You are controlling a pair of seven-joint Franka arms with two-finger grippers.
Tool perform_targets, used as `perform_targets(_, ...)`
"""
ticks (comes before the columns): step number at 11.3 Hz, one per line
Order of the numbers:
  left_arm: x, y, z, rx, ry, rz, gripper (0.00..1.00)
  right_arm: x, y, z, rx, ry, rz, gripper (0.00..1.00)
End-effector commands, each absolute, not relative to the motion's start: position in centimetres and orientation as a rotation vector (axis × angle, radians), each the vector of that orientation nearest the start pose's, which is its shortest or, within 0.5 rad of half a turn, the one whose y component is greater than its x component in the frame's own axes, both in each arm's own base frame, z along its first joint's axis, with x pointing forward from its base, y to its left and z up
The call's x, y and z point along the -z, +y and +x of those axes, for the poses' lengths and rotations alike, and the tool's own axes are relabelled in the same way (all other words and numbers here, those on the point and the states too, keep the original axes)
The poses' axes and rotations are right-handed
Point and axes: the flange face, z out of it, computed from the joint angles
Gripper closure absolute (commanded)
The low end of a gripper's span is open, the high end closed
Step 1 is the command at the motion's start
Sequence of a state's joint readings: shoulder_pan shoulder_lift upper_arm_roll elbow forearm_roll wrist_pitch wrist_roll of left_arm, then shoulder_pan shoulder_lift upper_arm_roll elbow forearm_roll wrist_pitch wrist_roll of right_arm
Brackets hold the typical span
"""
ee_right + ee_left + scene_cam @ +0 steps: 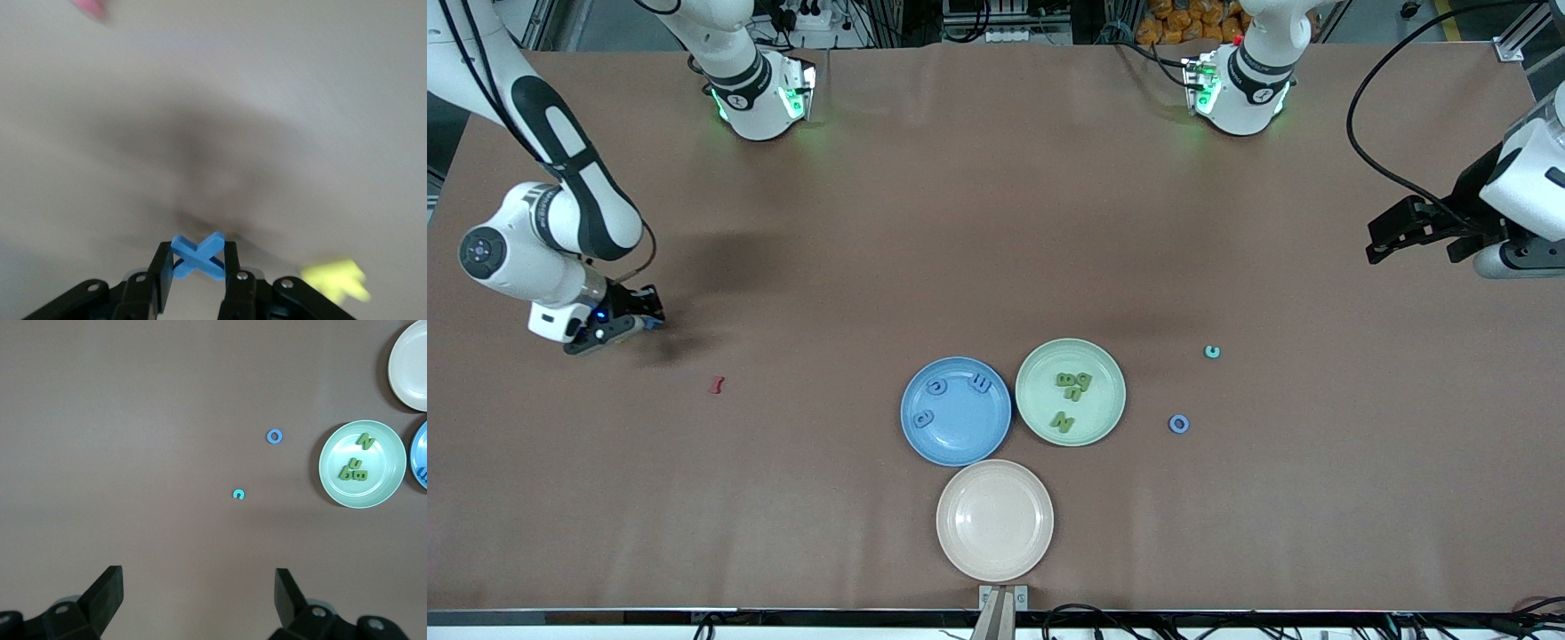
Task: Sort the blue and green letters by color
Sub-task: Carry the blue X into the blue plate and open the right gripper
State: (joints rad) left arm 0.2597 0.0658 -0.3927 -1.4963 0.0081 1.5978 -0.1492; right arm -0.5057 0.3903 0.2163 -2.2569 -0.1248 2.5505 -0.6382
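1. The right gripper [640, 322] is low over the table at the right arm's end, at about 9 o'clock from the plates. Its fingers pinch a blue X letter [198, 257].
2. The left gripper [199, 590] waits up high over the left arm's end of the table, with its fingers spread wide and nothing in them.
3. The blue plate [957, 444] holds 3 blue letters [935, 387].
4. The green plate [1112, 391] touches it at 3 o'clock and holds the green letters [1073, 381].
5. A blue O [1179, 424] lies on the table at 3 o'clock from the green plate.
6. A small teal C [1212, 352] lies at 1 o'clock from the O.
7. A cream plate [994, 520] sits at 6 o'clock from the other 2 plates.
8. A red letter [716, 385] lies on the table between the right gripper and the blue plate.
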Motion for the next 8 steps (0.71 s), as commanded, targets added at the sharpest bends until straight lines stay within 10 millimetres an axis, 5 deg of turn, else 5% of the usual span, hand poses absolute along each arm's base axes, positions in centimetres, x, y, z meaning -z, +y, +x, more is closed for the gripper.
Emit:
perform_targets(1,-62.9,-6.6,57.0,0.043,-0.002,-3.183,0.0,-22.5,-5.4,55.9,-0.071,-0.579,-2.842,1.0)
perform_targets(3,-62.9,-6.5,57.0,0.046,-0.002,-3.182,0.0,-24.3,1.2,58.4,-0.018,-0.494,-2.758,1.0)
perform_targets(8,-62.9,-6.4,57.0,0.044,-0.004,-3.181,0.0,-24.0,14.1,63.6,0.055,-0.28,-2.521,1.0)
